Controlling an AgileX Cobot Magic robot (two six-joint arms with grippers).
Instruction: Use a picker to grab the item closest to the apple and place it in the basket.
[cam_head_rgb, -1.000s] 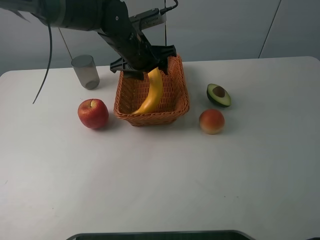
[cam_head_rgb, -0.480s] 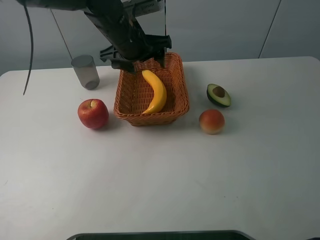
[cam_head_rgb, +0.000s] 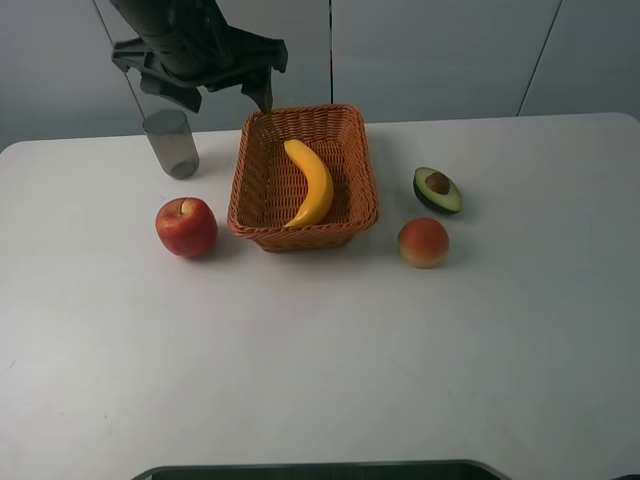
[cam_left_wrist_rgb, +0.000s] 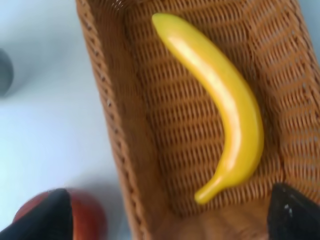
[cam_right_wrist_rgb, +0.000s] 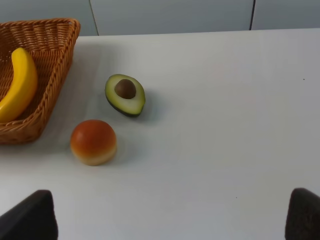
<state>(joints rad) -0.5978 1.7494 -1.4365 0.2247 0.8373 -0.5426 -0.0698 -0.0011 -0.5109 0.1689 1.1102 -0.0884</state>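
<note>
Curved yellow banana (cam_head_rgb: 312, 183) was plain, unmarked. Woven wicker basket (cam_head_rgb: 250, 188) was orange-brown, ribbed weave. Round red apple (cam_head_rgb: 186, 227) had yellowish patch. Halved green avocado (cam_head_rgb: 437, 190) showed brown pit, dark skin. Round orange-red fruit (cam_head_rgb: 424, 242) paled underneath. Flat tabletop (cam_head_rgb: 330, 350) was white.

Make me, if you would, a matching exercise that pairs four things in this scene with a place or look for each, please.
Things:
1. banana
2. apple
3. avocado half
4. cup

Place or look:
A. cut side up, pit showing
B. lying inside the basket
C. grey, see-through, standing upright
D. red, left of the basket in the high view

Pairs: 1-B, 2-D, 3-A, 4-C
</note>
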